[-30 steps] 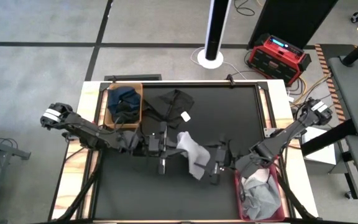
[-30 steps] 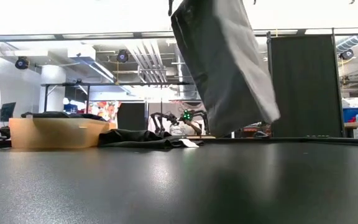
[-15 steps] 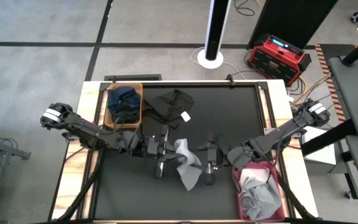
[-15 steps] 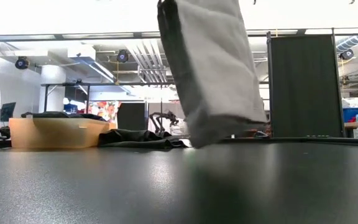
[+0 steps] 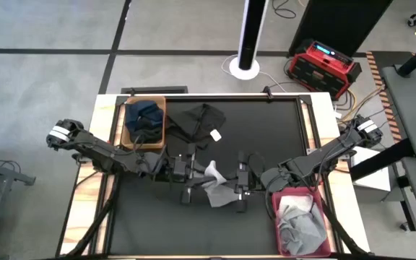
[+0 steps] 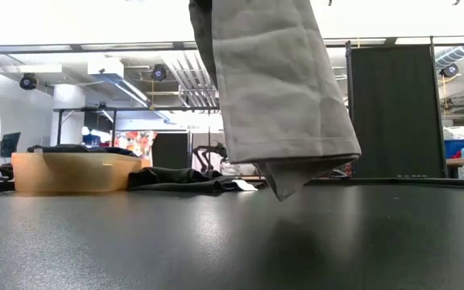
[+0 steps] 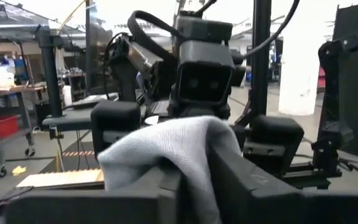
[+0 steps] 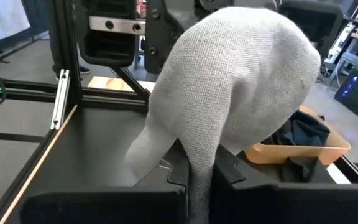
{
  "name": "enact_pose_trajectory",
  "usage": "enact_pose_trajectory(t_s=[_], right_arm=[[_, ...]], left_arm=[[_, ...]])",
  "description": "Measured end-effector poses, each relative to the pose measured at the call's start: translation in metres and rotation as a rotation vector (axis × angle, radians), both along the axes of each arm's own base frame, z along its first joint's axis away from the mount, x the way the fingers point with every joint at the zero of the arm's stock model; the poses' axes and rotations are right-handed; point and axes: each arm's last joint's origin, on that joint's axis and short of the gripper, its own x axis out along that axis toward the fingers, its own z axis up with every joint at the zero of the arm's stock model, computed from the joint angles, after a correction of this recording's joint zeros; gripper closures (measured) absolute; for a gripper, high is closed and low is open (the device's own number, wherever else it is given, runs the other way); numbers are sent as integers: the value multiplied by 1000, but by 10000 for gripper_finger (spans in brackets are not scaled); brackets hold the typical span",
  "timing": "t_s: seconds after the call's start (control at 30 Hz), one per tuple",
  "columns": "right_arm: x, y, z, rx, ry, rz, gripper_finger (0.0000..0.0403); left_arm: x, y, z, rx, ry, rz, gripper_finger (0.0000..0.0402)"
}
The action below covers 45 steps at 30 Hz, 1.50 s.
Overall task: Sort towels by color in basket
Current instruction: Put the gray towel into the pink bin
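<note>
A light grey towel hangs in the air between my two grippers over the middle of the table; in the low view the grey towel hangs with its lower edge just above the table. My left gripper and my right gripper face each other closely, both shut on it. A black towel with a white tag lies flat at the far middle. A navy towel lies in the wooden basket. Grey towels lie in the red basket. My left gripper pinches an upper part of the grey towel between its two fingers, coming level from the table's left. The cloth bulges over the fingers and hangs below, clear of the table. One layer or several, I cannot tell. My right gripper pinches the towel's upper part between its two fingers, coming level from the table's right. The cloth bulges over the fingers and hangs slack below, clear of the table.
The wooden basket stands at the table's far left, the red basket at the near right. The black table top is bare at the far right and along the near left.
My right gripper has moved toward the table's left, close to my left gripper, still holding the towel. The towel, spread slanting between the grippers before, has become a broad hanging panel whose lower end now hangs a little lower.
</note>
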Motion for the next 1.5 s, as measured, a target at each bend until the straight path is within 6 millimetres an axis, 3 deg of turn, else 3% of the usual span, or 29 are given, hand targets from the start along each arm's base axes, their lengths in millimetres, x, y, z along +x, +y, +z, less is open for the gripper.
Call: enact_pose_trajectory(t_s=[0.3, 0.47, 0.57, 0.7, 0.93, 1.13, 1.5], right_arm=[[-5, 0, 4, -16, -13, -95, 389], [-15, 5, 9, -43, -26, -160, 389], [-20, 9, 12, -71, -40, -205, 390], [-22, 11, 13, -84, -46, -241, 390], [-22, 11, 14, -75, -54, -246, 390], [-22, 11, 15, -67, -59, -246, 390], [-22, 11, 18, -44, -91, -248, 390]], left_arm=[[-12, 6, 10, 44, 42, 53, 182], [-29, 12, 19, 87, 121, 74, 127], [-35, 15, 21, 89, 160, 74, 116], [-35, 14, 9, 86, 203, 73, 117], [-18, 10, -19, 48, 272, 129, 118], [-5, 12, -28, 21, 240, 205, 102], [17, 6, -51, 16, 195, 107, 87]])
